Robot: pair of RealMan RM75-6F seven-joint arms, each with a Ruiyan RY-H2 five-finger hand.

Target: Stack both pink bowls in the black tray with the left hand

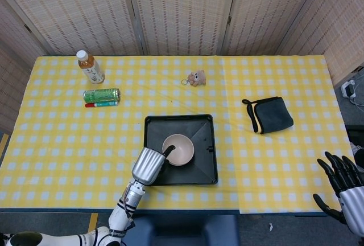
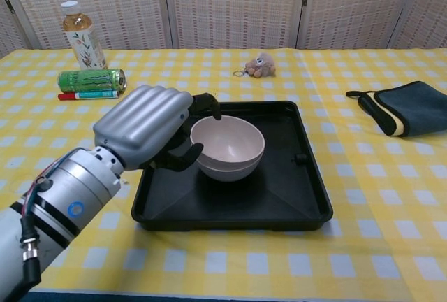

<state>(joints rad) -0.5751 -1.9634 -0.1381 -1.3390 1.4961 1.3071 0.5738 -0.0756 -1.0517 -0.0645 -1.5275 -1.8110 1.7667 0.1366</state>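
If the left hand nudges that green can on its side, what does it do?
The green can lies on its side, so it would probably roll rather than slide. The red pen lies right along its near side and might check a roll toward the robot. It looks undented; whether full or empty, hence its weight, cannot be told.

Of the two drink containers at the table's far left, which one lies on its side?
The green can, lying beside the red pen; the tea bottle behind it stands upright.
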